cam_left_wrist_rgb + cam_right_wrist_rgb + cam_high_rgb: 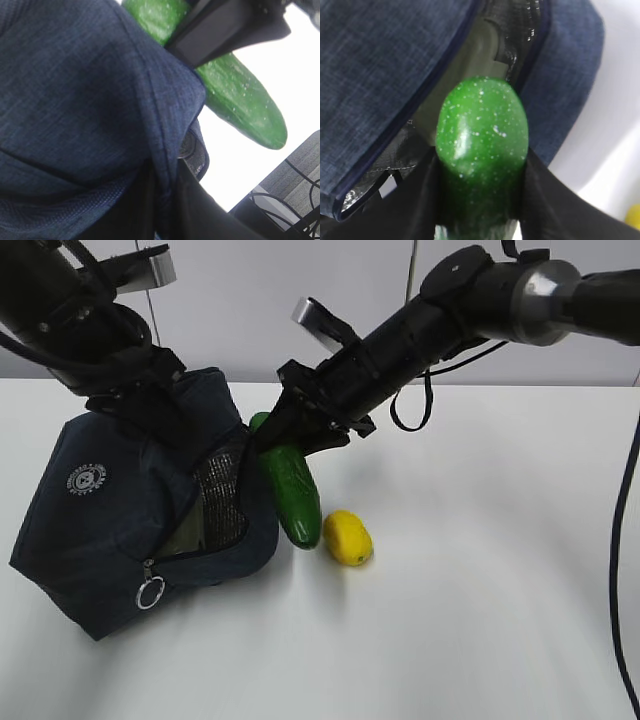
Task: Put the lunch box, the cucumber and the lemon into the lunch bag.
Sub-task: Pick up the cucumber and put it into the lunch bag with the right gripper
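Observation:
The navy lunch bag (100,510) lies tilted on the white table with its silver-lined mouth (222,495) facing right. My left gripper (150,405) is shut on the fabric of the bag's upper edge (167,185). My right gripper (280,435) is shut on the dark green cucumber (292,490), which slants down just outside the mouth with its lower tip near the table. From the right wrist, the cucumber (482,125) sits between the dark fingers (420,200) and points into the bag (380,65). A pale green surface inside, apparently the lunch box (480,45), shows there. The yellow lemon (347,537) lies right of the cucumber.
The table (480,620) is bare white to the right and in front of the bag. A silver zipper ring (150,593) hangs at the bag's front corner. The right arm's black cable (410,405) loops above the table behind the lemon.

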Controlling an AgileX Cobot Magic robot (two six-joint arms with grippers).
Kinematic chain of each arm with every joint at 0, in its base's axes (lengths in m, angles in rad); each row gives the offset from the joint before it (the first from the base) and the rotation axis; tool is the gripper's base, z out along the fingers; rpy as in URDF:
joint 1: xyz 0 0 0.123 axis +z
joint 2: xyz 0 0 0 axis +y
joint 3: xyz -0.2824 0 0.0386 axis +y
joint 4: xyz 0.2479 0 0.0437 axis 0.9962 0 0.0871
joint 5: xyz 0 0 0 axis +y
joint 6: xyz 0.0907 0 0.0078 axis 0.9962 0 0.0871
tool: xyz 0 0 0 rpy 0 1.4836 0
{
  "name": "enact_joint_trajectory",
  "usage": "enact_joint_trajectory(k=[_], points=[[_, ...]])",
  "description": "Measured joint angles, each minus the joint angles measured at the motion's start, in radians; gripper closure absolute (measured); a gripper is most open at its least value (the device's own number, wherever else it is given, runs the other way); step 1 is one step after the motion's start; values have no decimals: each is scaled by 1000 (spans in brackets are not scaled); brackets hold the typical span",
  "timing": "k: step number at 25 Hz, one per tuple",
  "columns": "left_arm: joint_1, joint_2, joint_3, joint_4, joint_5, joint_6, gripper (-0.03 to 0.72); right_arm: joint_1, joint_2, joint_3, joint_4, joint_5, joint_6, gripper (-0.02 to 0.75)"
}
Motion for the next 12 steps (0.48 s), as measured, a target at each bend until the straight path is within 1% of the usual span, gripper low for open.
enact_joint_trajectory(k=[5,6,12], points=[[0,0,0,0,-2,0,671,31,0,0,21,0,-35,441],[0,0,0,0,-2,0,671,33,1,0,40,0,-46,441],[2,-1,0,-2,-2,0,671,34,69,0,237,-2,-138,441]])
